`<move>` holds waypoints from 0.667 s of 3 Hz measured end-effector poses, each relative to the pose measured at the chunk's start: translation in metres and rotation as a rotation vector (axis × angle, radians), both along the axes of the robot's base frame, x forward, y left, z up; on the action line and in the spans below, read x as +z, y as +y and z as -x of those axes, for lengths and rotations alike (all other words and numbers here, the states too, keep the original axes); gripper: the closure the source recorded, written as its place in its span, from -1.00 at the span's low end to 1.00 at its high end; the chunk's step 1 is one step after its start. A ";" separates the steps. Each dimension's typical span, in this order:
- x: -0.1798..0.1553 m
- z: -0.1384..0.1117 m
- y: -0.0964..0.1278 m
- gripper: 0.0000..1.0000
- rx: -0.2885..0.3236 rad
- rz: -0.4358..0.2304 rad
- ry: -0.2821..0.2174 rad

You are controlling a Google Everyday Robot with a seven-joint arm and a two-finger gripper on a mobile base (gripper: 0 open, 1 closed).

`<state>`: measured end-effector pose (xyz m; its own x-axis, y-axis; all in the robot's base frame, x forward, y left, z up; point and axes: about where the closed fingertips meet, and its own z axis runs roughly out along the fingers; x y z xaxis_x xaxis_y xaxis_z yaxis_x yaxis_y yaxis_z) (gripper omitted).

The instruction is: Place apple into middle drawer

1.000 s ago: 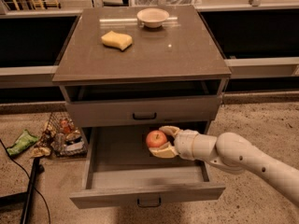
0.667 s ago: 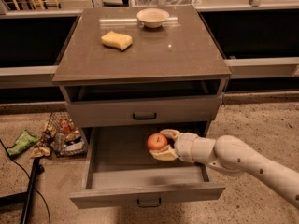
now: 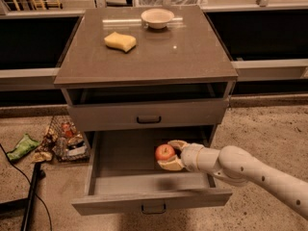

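Broadly, the grey wood-grain desk (image 3: 187, 57) fills the middle of the camera view, standing on a speckled floor. Its middle drawer (image 3: 122, 153) is pulled well out toward the camera, the dark bar handle showing at the bottom of its front panel. The matching upper drawer (image 3: 106, 115) just above it is closed, and an open slot runs under the desk top.

From the right, the pale arm (image 3: 250, 170) reaches over the drawer's right side wall. Its tool (image 3: 166, 154) sits inside the open drawer, in the right half, with one finger above and one below the apple (image 3: 164, 151), closed round it. The red apple is held within the drawer's walls; whether it touches the drawer floor cannot be told.

Left of the desk, a wire basket (image 3: 65, 141) of packets stands on the floor, with a green packet (image 3: 21, 147) beside it and a black cable (image 3: 19, 170) trailing nearby.

On the desk top, a yellow sponge (image 3: 120, 41) lies left of centre, and a small pale bowl (image 3: 157, 18) stands near the back edge, apart from the sponge.
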<state>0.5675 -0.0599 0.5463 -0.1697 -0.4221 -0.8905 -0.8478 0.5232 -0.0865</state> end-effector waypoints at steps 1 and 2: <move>-0.025 -0.004 -0.006 1.00 -0.013 0.020 0.042; -0.049 -0.008 -0.012 1.00 -0.025 0.042 0.090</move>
